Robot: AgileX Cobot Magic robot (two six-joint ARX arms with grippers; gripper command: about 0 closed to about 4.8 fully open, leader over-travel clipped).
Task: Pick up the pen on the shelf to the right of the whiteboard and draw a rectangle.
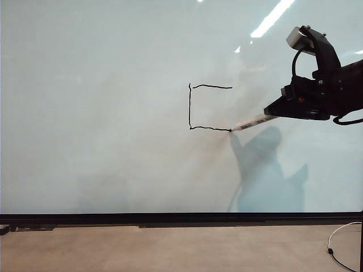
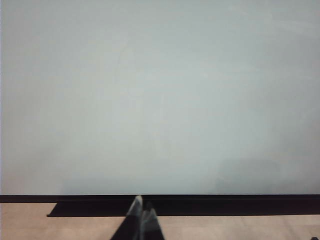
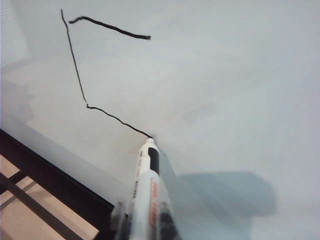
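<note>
The whiteboard fills nearly all of the exterior view, glossy and pale, mirroring ceiling strip lights at 1 o'clock; a beige floor runs below its black bottom edge. The rectangle near centre has three sides drawn, its 3 o'clock side open. The right end effector, at 3 o'clock, grasps the pen, whose tip touches the lower line's end. Red print on the barrel is unreadable. The left end effector sits low before the board, clenched on nothing.
</note>
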